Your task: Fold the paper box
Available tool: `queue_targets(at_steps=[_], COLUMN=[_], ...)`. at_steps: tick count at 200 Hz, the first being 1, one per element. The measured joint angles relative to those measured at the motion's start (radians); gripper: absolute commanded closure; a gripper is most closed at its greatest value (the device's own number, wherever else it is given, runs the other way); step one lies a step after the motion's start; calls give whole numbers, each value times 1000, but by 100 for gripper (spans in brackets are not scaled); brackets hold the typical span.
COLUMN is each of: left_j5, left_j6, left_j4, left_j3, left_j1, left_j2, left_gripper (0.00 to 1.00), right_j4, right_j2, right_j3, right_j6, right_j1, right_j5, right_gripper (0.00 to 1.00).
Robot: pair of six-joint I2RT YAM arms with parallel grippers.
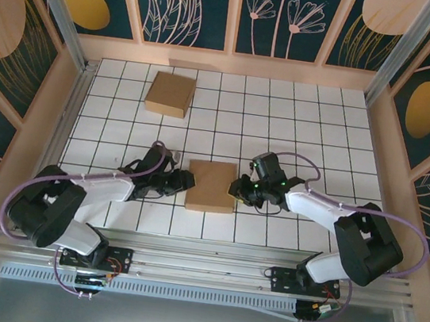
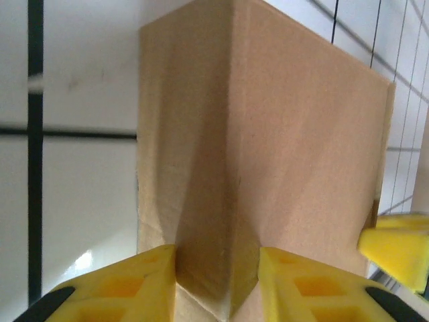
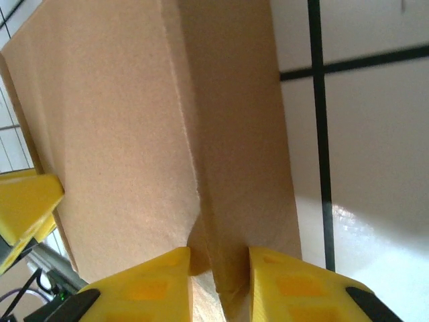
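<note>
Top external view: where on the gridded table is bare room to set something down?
Free: the back right of the table, right of the folded box; also the strip between it and the paper box. Crowded: near centre, where left pincer and right pincer grip it.

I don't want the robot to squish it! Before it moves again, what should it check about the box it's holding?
1. Left fingers pinching the paper box wall: ok.
2. Right fingers pinching the opposite wall: ok.
3. Cardboard smooth at the grips: not ok, it buckles between the left fingers.
4. Paper box sitting between the two arms: ok.
5. Second box apart from it, farther back on the table: ok.
6. Paper box completely folded: cannot tell.
</note>
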Motion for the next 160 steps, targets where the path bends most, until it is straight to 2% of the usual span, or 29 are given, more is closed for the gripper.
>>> queue_targets(at_steps=[22, 50, 83, 112, 146, 160], left_j5=[-58, -146, -227, -271, -270, -262], left_j6=[11, 56, 87, 94, 129, 148], left_j4=[15, 5, 11, 15, -16, -36], left_j3=[110, 361, 683, 896, 1179, 1247], left_j1=[12, 32, 87, 134, 173, 180], left_j2=[108, 322, 577, 734, 919, 959], left_gripper=[67, 68, 70, 69, 61, 57], right_j4=[45, 123, 159, 177, 150, 134], right_j2=[36, 156, 449, 684, 822, 838], right_j3=[21, 111, 440, 743, 954, 986], right_j6=[19, 14, -56, -99, -119, -126], right_j1=[-40, -147, -276, -328, -351, -353], right_j5=[24, 34, 42, 37, 44, 47], right_gripper=[82, 82, 81, 81, 79, 71])
